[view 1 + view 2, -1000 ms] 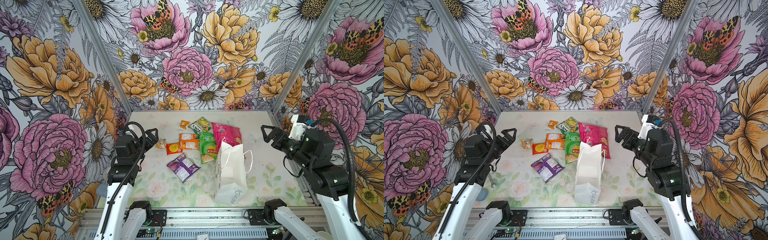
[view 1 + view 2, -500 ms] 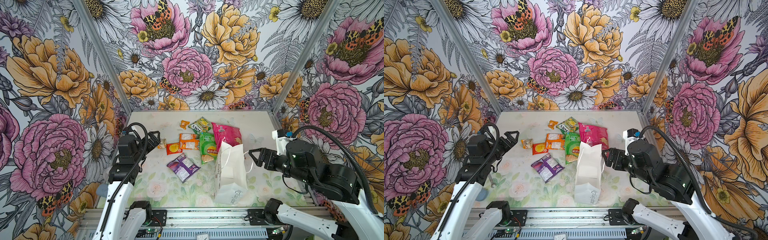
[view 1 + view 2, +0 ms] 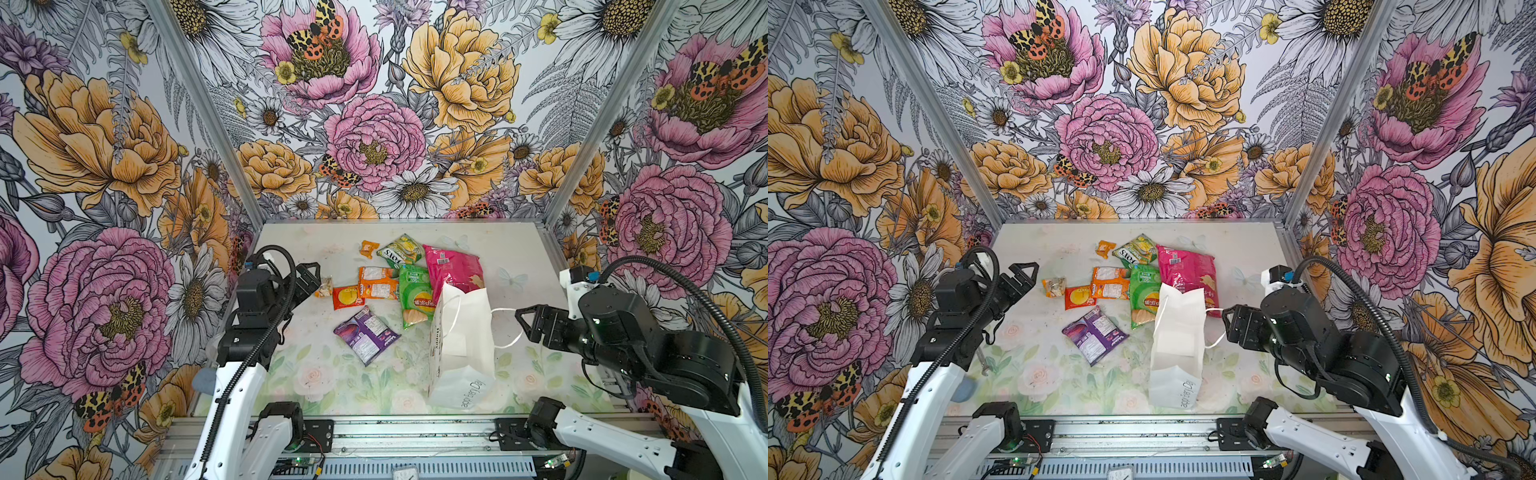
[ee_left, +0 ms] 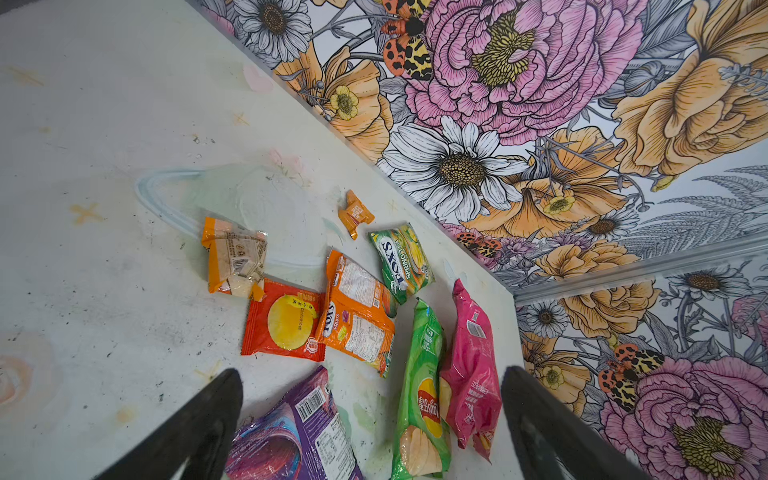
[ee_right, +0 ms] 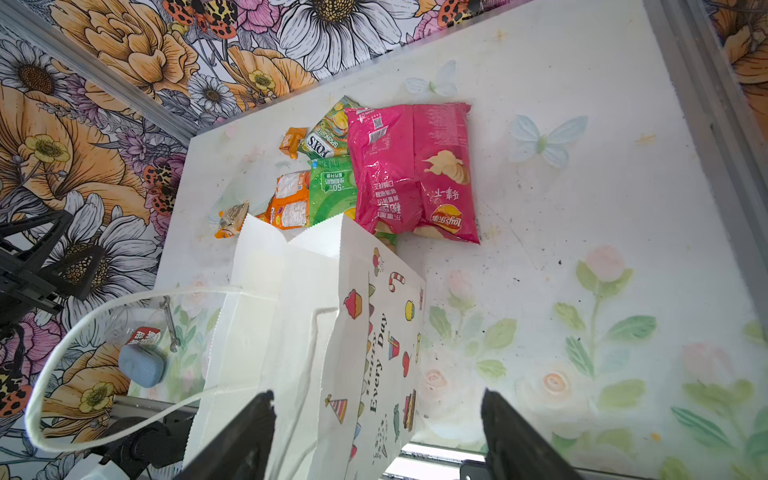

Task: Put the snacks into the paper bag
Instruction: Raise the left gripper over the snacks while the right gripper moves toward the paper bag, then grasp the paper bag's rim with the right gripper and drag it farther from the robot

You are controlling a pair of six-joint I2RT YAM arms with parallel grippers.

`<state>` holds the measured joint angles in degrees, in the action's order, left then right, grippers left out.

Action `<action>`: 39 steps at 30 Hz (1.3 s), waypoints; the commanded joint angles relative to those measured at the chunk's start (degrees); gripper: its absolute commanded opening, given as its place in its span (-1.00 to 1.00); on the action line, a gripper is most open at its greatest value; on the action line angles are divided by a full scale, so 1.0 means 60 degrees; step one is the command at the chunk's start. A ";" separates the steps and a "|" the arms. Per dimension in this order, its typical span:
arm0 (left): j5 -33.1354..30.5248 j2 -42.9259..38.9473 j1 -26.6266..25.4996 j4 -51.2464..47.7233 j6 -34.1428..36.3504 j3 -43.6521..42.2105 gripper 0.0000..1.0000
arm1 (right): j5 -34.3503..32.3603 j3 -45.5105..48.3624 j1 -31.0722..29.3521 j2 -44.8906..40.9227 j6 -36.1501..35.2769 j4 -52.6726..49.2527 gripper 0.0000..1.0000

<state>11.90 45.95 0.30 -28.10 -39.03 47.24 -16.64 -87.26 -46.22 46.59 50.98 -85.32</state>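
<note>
Paper bag (image 3: 463, 332) just beside right hand (image 3: 523, 324)

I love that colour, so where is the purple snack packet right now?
In both top views the purple packet lies flat near the middle, left of the paper bag, just nearer the camera than the red-orange packet.

Two matching arms. Left arm (image 3: 237, 399): white lower links, black joint housings, black ribbed cable conduit (image 3: 294, 278). Right arm (image 3: 615, 442): white links too, with a bulky black motor housing (image 3: 611, 320) showing small green lights, a corrugated black conduit (image 3: 698, 291) and a white wrist block (image 3: 575, 286) with a blue bit on top. Left gripper (image 4: 370, 374) and right gripper (image 5: 376, 395): matte black tapered fingers; triangular cut-out frames show in both top views. Black base joints (image 3: 282, 415), red-black wires beside the left one.
</note>
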 commanded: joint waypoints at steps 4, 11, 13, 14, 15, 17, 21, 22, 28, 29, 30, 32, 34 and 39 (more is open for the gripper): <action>0.0216 0.0061 0.0081 0.0083 0.0060 -0.0101 0.97 | -0.0219 -0.0538 -0.0066 -0.0165 -0.0163 -0.0307 0.59; 0.0267 0.0061 0.0090 0.0086 0.0059 -0.0148 0.97 | 0.1566 0.0107 -0.0305 0.0314 -0.0833 0.1270 0.56; 0.0245 0.0032 0.0083 0.0083 0.0064 -0.0180 0.97 | 0.1410 0.0259 -0.0712 0.0252 -0.0821 0.1475 0.56; 0.0246 0.0019 0.0082 0.0082 0.0060 -0.0176 0.97 | 0.1280 0.0379 -0.1032 0.0156 -0.0772 0.1588 0.56; 0.0230 0.0017 0.0091 0.0086 0.0059 -0.0196 0.97 | 0.1246 0.0502 -0.1296 0.0058 -0.0719 0.1701 0.56; 0.0236 0.0049 0.0087 0.0097 0.0060 -0.0176 0.97 | 0.1044 0.0746 -0.2006 -0.0042 -0.0487 0.1871 0.56; 0.0315 0.0090 0.0163 0.0106 0.0071 -0.0158 0.97 | -0.0659 0.0775 -0.4029 0.0212 0.0364 0.1250 0.58; 0.0328 0.0090 0.0177 0.0124 0.0055 -0.0165 0.97 | -0.1195 0.0717 -0.4610 0.0268 0.0674 0.1095 0.58; 0.0367 0.0104 0.0229 0.0156 0.0022 -0.0174 0.97 | -0.2691 0.0265 -0.6005 0.0773 0.1817 -0.0071 0.61; 0.0389 0.0097 0.0243 0.0154 0.0030 -0.0180 0.97 | -0.2827 0.0212 -0.6063 0.0875 0.2063 -0.0324 0.61; 0.0392 0.0091 0.0243 0.0155 0.0030 -0.0178 0.97 | -0.2969 0.0165 -0.6080 0.0896 0.2290 -0.0573 0.62; 0.0405 0.0097 0.0262 0.0152 0.0016 -0.0196 0.97 | -0.3482 0.0048 -0.6078 0.0685 0.2960 -0.1152 0.64; 0.0441 0.0105 0.0260 0.0200 0.0001 -0.0216 0.97 | -0.3765 0.0055 -0.6081 0.0386 0.3278 -0.1305 0.62; 0.0411 0.0105 0.0272 0.0200 0.0000 -0.0233 0.97 | -0.3426 0.0020 -0.6088 0.0510 0.2703 -0.0871 0.58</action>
<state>13.41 46.59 1.32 -28.05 -39.05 46.48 -35.81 -85.58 -82.32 48.42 67.33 -90.41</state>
